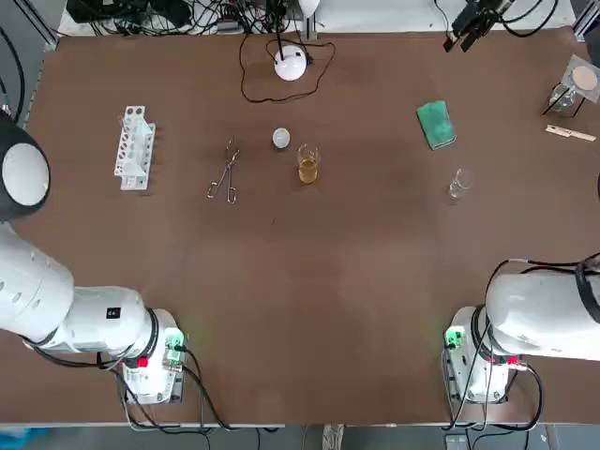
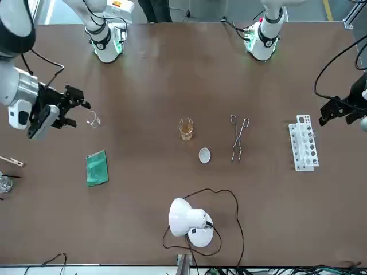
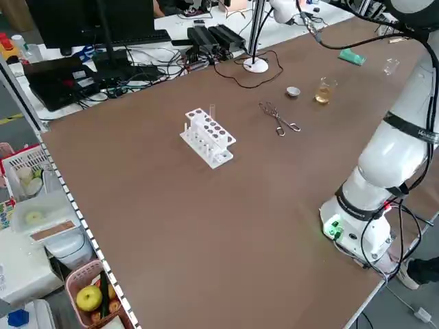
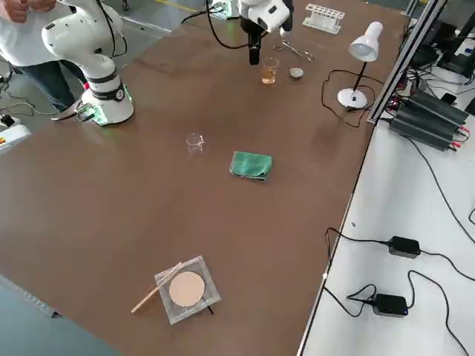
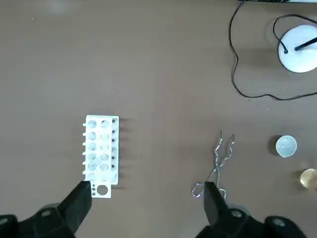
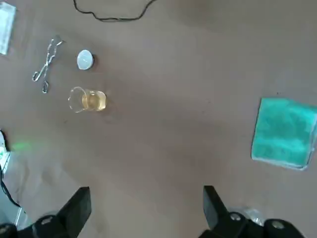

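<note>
My left gripper hangs open above the table, with its fingertips spread wide over bare table next to a white test tube rack. Metal tongs lie right of the rack. My right gripper is also open and empty, raised beside a small empty beaker. A beaker of amber liquid stands mid-table, with a small round cap just behind it. The right wrist view shows that amber beaker and a green cloth ahead of the fingers.
A white desk lamp with a looping black cable stands at the far middle. The green cloth lies far right. A wire gauze with a round disc and a wooden stick sit near the right edge. A person stands by the right arm's base.
</note>
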`<state>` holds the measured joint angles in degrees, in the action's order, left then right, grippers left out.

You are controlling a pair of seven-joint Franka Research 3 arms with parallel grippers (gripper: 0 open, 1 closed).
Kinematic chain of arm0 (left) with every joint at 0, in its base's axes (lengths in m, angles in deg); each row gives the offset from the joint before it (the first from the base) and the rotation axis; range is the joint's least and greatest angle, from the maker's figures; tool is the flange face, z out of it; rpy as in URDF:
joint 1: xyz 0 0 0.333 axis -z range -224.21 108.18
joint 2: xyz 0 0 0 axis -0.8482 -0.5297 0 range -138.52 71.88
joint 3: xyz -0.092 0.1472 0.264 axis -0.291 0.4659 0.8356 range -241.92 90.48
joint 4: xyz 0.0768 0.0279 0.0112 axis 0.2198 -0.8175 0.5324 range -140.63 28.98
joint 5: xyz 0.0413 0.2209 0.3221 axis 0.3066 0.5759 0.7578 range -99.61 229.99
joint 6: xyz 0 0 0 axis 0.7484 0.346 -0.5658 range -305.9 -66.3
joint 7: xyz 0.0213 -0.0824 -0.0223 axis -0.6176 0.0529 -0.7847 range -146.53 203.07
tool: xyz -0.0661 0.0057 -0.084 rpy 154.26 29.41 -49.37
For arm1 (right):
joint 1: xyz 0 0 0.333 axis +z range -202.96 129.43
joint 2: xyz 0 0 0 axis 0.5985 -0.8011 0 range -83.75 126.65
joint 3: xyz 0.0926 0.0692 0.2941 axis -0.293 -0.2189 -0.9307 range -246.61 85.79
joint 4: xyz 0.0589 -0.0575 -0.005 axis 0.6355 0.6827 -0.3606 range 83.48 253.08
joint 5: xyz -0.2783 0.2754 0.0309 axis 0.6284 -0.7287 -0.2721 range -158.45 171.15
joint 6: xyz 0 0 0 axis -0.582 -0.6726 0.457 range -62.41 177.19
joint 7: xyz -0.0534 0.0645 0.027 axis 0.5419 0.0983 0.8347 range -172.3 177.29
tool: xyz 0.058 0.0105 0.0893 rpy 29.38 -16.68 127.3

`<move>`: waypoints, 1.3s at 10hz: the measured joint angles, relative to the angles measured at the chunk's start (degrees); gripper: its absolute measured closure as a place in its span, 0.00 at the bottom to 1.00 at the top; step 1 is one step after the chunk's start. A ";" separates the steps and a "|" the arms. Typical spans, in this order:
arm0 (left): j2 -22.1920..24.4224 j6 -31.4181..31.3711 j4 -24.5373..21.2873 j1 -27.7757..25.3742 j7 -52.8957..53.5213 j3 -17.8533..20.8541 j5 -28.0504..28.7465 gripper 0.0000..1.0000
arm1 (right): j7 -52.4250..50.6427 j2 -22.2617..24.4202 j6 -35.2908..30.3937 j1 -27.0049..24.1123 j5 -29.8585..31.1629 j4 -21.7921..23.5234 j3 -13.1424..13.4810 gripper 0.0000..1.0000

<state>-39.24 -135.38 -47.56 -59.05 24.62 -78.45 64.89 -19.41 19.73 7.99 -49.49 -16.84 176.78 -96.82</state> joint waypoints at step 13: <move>0.02 0.03 0.10 0.00 0.00 0.00 0.00 0.00 | 13.51 -0.35 -8.76 13.62 20.96 -15.11 22.78 0.00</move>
<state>-39.21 -135.35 -47.46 -59.05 24.63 -78.45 64.89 -5.90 19.38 -0.77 -35.87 4.12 161.67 -74.03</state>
